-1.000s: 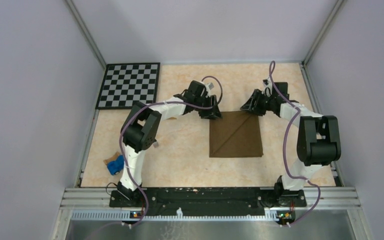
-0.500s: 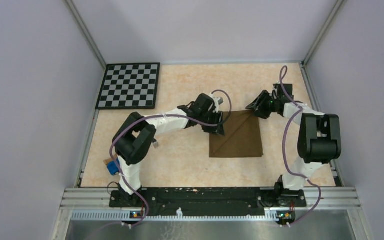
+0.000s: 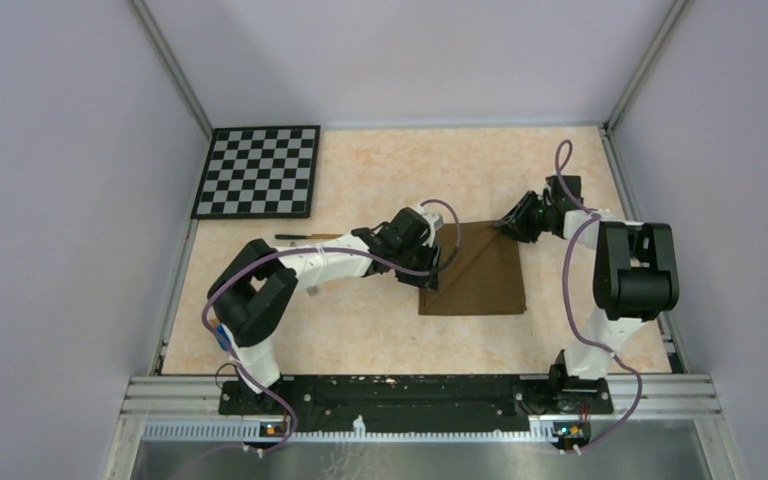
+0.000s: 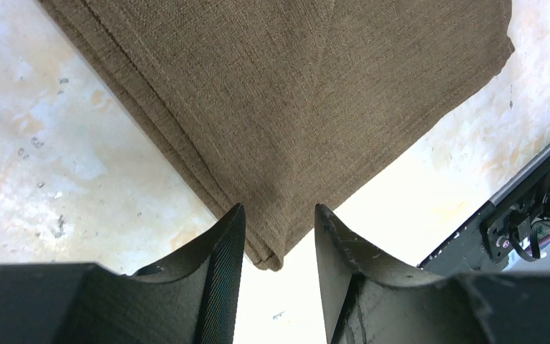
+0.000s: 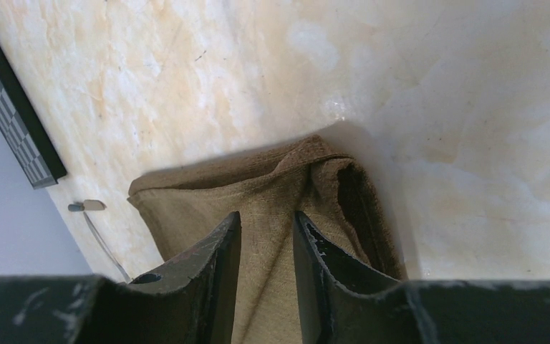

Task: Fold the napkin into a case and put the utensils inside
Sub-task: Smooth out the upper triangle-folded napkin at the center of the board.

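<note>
The dark brown napkin [image 3: 480, 280] lies folded into a square on the table, with a diagonal crease. My left gripper [image 3: 430, 279] is at its near left corner. In the left wrist view that layered corner [image 4: 276, 247] sits between the open fingers [image 4: 279, 215] with a gap on each side. My right gripper [image 3: 513, 228] is down on the far right corner. Its fingers [image 5: 265, 218] stand a little apart over the napkin [image 5: 208, 201], which is bunched up beside them. One utensil, dark and gold [image 3: 307, 237], lies left of the napkin. A thin grey utensil [image 5: 86, 206] shows in the right wrist view.
The checkerboard [image 3: 257, 170] lies at the far left corner. A small blue toy car [image 3: 222, 335] is partly hidden behind the left arm near the left edge. Grey walls close in the table on three sides. Both arm bases stand along the near rail.
My left gripper slid from the napkin's far left corner to its near left corner, uncovering the dark and gold utensil. My right gripper came down onto the far right corner, its jaws narrowing.
</note>
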Action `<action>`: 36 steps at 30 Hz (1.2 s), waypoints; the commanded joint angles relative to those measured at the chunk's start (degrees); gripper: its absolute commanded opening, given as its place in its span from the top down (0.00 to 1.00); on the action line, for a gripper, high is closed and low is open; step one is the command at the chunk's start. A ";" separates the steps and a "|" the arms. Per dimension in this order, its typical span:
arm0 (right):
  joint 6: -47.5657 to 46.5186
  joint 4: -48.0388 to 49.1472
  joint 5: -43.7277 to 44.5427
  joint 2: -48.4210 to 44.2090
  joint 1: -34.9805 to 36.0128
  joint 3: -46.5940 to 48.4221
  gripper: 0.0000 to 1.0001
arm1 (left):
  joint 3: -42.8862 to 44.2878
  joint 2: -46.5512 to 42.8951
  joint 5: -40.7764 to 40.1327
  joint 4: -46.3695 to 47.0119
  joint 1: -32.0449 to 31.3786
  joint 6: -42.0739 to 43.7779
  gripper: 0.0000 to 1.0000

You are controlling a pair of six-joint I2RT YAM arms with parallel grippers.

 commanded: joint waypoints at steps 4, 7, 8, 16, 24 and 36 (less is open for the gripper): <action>0.23 3.75 -0.10 3.29 -0.95 0.37 0.74 | -2.73 -4.25 -3.83 -0.20 -0.77 -0.02 0.54; 0.15 3.75 -0.72 3.75 -0.99 0.60 0.89 | -3.04 -3.80 -4.48 -0.06 -1.09 -0.20 0.54; 0.09 3.75 -1.03 3.41 -1.03 0.46 0.96 | -3.11 -3.75 -5.02 -0.04 -1.12 -0.31 0.54; -1.97 -1.07 -5.01 -5.00 -2.17 -2.25 1.00 | -3.32 -4.45 -5.27 0.04 -1.51 -0.43 0.48; -5.76 2.64 -9.86 -4.66 -7.63 -7.74 1.00 | -2.64 -6.31 -3.04 -0.35 -2.00 -0.61 0.44; -13.63 0.80 -2.51 -2.06 -7.96 -7.29 1.00 | 2.10 -1.54 6.03 4.54 -2.00 -2.60 0.52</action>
